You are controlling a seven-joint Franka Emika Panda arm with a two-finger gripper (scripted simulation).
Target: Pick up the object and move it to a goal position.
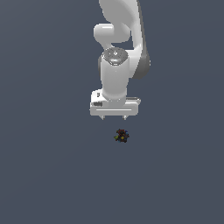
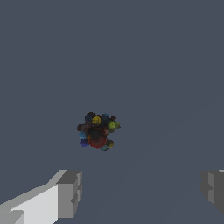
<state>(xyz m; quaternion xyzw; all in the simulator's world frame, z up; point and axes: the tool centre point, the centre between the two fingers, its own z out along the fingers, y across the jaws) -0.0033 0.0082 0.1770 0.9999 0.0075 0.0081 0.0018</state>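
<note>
The object (image 1: 121,136) is a small dark lumpy clump speckled with red, yellow, blue and green, lying on the flat grey surface. In the wrist view it (image 2: 98,131) sits alone ahead of the fingertips. My gripper (image 1: 113,117) hangs from the white arm just above and slightly to the exterior view's left of the object. Its two short fingers (image 1: 124,117) stand wide apart with nothing between them. In the wrist view the gripper (image 2: 140,190) is open and empty, with one grey fingertip (image 2: 69,194) at each side, apart from the object.
The white arm (image 1: 117,52) rises from the gripper out of the exterior view's top edge. A uniform grey surface (image 1: 52,166) fills both views, with no other object in sight.
</note>
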